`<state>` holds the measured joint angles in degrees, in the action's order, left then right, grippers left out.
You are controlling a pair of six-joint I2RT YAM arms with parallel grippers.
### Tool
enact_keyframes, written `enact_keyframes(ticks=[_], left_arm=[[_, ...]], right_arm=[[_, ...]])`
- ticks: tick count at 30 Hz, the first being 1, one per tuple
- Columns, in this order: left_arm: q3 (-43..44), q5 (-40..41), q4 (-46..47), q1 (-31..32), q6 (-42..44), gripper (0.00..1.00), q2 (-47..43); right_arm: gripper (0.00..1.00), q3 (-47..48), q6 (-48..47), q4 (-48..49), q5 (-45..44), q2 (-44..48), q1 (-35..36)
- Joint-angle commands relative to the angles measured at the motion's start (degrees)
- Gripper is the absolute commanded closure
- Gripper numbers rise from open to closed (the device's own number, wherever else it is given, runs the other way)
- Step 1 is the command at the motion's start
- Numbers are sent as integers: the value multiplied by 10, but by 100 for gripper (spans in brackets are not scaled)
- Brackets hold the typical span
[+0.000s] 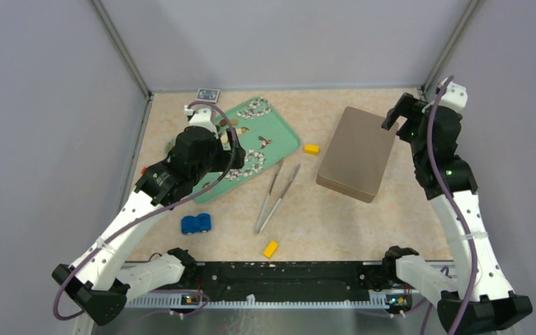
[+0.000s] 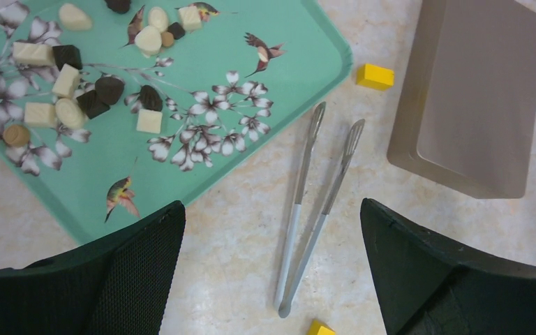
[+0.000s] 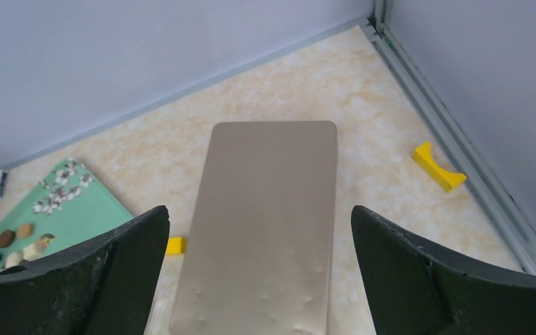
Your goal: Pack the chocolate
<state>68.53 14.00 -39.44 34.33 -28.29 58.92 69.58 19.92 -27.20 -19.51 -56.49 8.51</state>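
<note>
The chocolate [image 2: 77,91], small dark, light brown and cream pieces, lies on a green flowered tray [image 2: 300,42]. In the top view my left arm hides most of it; a few pieces [image 1: 227,124] show on the tray [image 1: 283,136]. It also shows in the right wrist view [image 3: 14,241]. Metal tweezers [image 1: 277,197] lie on the table beside the tray, below my open, empty left gripper [image 2: 272,208], which hovers over the tray's near edge [image 1: 232,144]. A closed tan box [image 1: 356,153] lies to the right. My right gripper [image 1: 393,115] is open and empty above its far end [image 3: 259,209].
A blue toy car [image 1: 195,224] sits in front of the tray. Yellow blocks lie left of the box [image 1: 311,149], near the front edge [image 1: 271,249] and by the right wall [image 3: 438,166]. A card deck [image 1: 208,93] lies at the back wall. Grey walls enclose the table.
</note>
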Motion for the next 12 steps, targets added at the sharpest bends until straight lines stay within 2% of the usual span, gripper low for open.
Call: enact_keyframes(ticks=[1,7,12], left_arm=[[-31,50,25,1,2,1,-27],[-62,73,48,1,-14,1,-54],[-68,86,57,1,-17,1,-64]], right_arm=[[1,-67,-23,8,-45,35,4],[1,-95,-36,0,-94,54,4],[1,-104,-38,-6,-99,69,4]])
